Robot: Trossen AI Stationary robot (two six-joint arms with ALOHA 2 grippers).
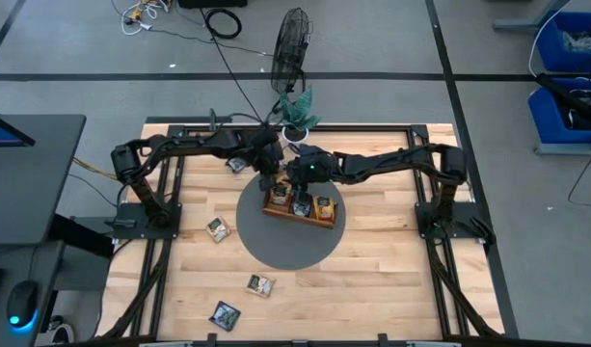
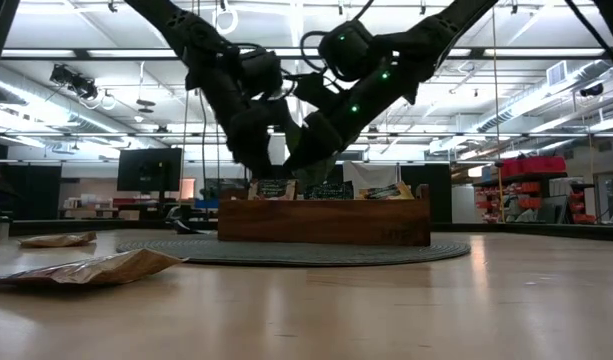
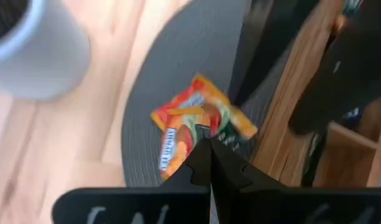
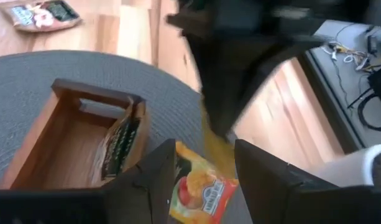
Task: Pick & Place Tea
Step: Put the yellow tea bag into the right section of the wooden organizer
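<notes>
My left gripper (image 1: 267,179) (image 3: 209,148) hovers at the far left corner of the wooden tray (image 1: 297,216) and is shut on an orange-yellow tea sachet (image 3: 193,118). My right gripper (image 1: 297,179) (image 4: 206,169) is open just beside it; its fingers stand on either side of that same sachet (image 4: 199,190), and I cannot tell whether they touch it. The tray rests on a round grey mat (image 1: 276,246) and holds several upright sachets (image 1: 302,203) (image 2: 276,188). Loose sachets lie flat on the table (image 1: 217,228) (image 1: 259,284) (image 1: 225,313) (image 1: 237,164). My left gripper pinches the orange-yellow sachet between its two shut fingers at the sachet's upper edge (image 3: 206,129), coming from above. The sachet hangs below the fingers, over the mat beside the tray's wall; whether its lower end touches the mat does not show.
A potted green plant in a white pot (image 1: 297,118) (image 3: 28,50) stands just beyond the mat at the far edge. The two arms crowd together over the tray's far side. Bare wood lies to the mat's right and near side (image 1: 391,280). A sachet lies close to the low camera (image 2: 86,268).
</notes>
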